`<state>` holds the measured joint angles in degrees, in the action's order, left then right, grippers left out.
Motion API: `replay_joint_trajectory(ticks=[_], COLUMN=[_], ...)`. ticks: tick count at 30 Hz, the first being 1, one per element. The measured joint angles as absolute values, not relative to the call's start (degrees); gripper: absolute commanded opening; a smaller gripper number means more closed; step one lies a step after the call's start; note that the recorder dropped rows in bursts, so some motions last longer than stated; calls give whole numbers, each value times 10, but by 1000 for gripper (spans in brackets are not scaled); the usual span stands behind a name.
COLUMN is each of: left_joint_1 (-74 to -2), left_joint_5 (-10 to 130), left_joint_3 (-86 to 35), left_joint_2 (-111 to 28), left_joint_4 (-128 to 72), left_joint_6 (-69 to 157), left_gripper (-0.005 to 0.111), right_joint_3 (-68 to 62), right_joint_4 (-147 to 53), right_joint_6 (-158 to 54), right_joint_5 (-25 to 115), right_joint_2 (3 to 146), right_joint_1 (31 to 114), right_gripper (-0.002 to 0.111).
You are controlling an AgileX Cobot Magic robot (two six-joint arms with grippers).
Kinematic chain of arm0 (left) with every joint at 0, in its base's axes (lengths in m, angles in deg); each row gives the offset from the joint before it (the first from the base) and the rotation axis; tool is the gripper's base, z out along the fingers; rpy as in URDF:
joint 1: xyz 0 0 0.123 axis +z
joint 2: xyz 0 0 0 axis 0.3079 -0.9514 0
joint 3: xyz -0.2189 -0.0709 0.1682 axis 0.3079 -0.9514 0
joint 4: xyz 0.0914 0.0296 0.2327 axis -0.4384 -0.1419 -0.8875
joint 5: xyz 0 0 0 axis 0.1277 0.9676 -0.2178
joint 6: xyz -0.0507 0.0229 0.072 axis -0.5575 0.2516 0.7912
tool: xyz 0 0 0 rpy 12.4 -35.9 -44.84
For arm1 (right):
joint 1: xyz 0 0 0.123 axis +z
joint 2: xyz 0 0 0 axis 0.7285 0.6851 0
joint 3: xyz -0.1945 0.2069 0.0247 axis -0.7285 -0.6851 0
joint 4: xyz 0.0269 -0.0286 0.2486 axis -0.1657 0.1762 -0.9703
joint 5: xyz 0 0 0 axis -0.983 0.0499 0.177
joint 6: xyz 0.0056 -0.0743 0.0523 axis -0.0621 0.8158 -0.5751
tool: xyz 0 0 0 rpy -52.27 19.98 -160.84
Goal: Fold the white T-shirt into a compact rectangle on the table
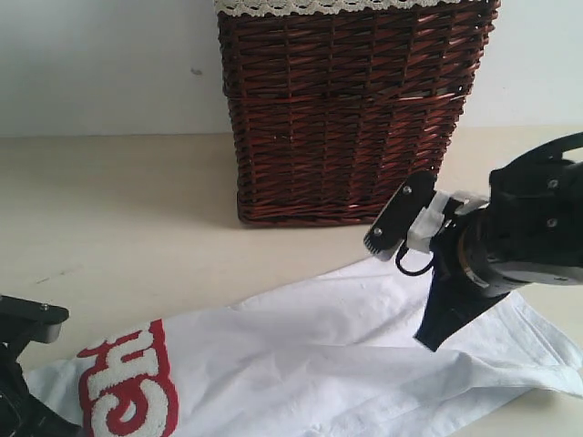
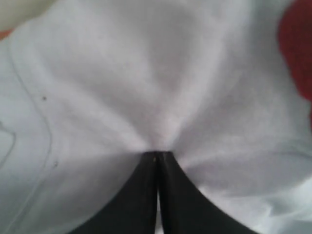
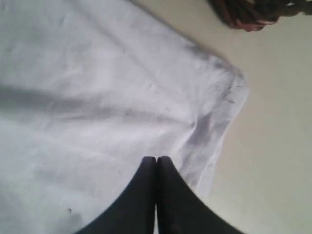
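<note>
Much of the table (image 1: 109, 200) in front of the wicker basket (image 1: 351, 109) is taken up by the white T-shirt (image 1: 301, 355), laid out lengthwise, seemingly so that both ends can be lifted and doubled over together. The left gripper (image 2: 157, 155) is closed tight near the lettered end, with cloth gathered in creases radiating from its tips, so a pinch is judged. The right gripper (image 3: 156, 160) is likewise closed, just inside the opposite hem corner; whether fabric is caught there cannot be told.

A white T-shirt (image 1: 319, 355) lies in a long, wrinkled band across the pale beige table (image 1: 118, 200); its red-edged lettering (image 1: 127, 382) faces up at one end.
</note>
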<state>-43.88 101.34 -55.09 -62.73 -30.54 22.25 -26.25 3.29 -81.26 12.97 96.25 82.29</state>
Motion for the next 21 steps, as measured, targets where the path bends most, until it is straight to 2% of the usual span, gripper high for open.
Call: replay_joint_trajectory(ticks=[9,21], left_joint_1=[-427,-279], left_joint_5=[1037,885], left_joint_3=[-522,-466], left_joint_2=[-671,-688], left_joint_4=[-364,-371], left_joint_6=[155,167], left_gripper=[4,4], right_joint_3=[-248,-215], right_joint_4=[82,98], right_joint_6=[-923,-947], right_joint_5=[183,199], right_joint_2=[1084,1125], right_joint_1=[757,712], right_gripper=[0,0])
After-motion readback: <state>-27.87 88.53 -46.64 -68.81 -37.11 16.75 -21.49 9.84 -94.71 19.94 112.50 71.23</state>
